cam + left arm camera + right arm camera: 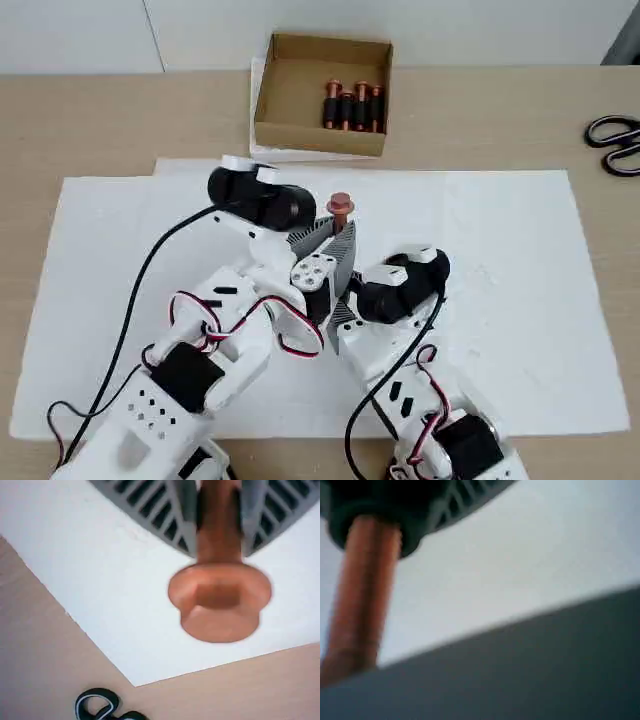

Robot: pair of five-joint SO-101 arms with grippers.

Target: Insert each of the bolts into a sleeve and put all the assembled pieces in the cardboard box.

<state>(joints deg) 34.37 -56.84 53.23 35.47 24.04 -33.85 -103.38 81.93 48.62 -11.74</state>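
while the copper-coloured flanged metal bolt is clamped by its shank in the closed left gripper, the state of the right gripper cannot be told.

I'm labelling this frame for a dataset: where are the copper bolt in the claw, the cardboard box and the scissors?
bolt (219, 597): left wrist view, on its flanged head.
cardboard box (318, 138): high view, on its near outer wall.
scissors (612, 143): high view, on the black handles.
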